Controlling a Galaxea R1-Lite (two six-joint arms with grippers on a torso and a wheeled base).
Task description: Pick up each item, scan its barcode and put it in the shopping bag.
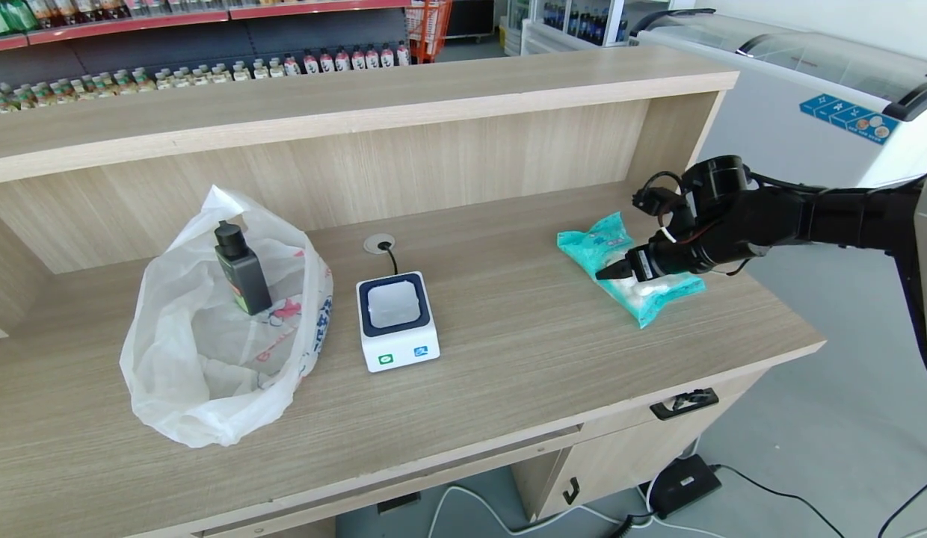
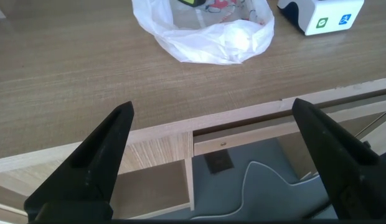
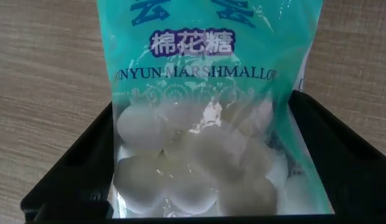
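A teal bag of marshmallows lies flat at the right end of the wooden counter. My right gripper is down over it, open, one finger on each side of the bag, which rests on the wood. A white shopping bag stands open at the left with a dark bottle upright inside. Between the two sits the white scanner. My left gripper hangs open and empty off the counter's front edge, facing the shopping bag and the scanner.
A raised wooden back wall and a side panel close the counter at the rear and right. The scanner's cable runs into a grommet. Drawers with a black handle are below the front edge. A freezer stands beyond the right end.
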